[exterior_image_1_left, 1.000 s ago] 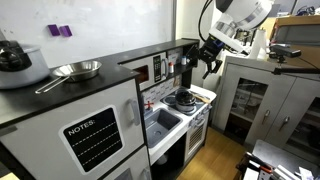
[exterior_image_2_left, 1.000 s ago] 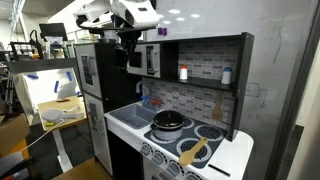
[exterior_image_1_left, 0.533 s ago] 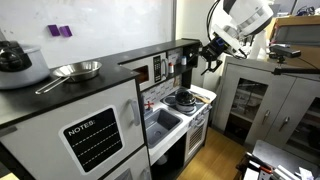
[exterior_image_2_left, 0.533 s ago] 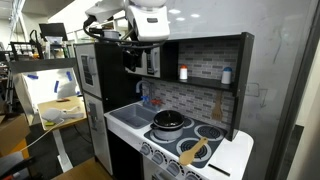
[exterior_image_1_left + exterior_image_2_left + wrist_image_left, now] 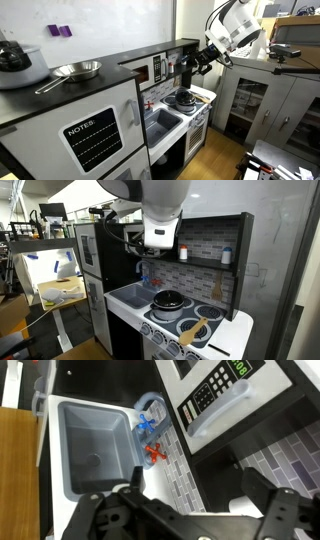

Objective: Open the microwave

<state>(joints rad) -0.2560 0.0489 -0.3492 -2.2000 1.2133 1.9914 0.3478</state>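
Observation:
The microwave (image 5: pixel 147 72) sits in the toy kitchen's upper shelf, with a white-framed door, a dark window and a red strip; its door looks shut. In the wrist view its control panel and white door edge (image 5: pixel 215 398) fill the upper right. My gripper (image 5: pixel 189 68) hangs in front of the shelf, a little to the side of the microwave, and touches nothing. It is open and empty, and its two dark fingers (image 5: pixel 200 492) frame the tiled back wall. In an exterior view my wrist and gripper (image 5: pixel 150 248) hide most of the microwave.
Below the gripper are the grey sink (image 5: pixel 95 445) and its blue faucet (image 5: pixel 148 428). A black pot (image 5: pixel 170 302) stands on the stove. The white door with the NOTES board (image 5: pixel 95 135) is at the near end, and a metal pan (image 5: pixel 75 70) lies on top.
My arm has swung in toward the kitchen unit. The gripper has shifted only a little in front of the shelf, near the microwave. The door has not moved.

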